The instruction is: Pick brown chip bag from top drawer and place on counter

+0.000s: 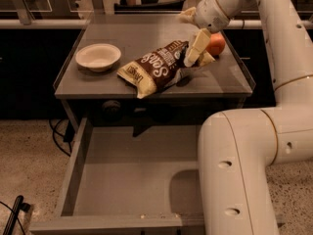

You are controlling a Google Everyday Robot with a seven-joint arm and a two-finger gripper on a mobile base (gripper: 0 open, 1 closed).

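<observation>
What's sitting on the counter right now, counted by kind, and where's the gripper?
Brown chip bag: 1
White bowl: 1
Round orange fruit: 1
Total: 3 on the counter
The gripper is at the bag's right end, beside the fruit.
</observation>
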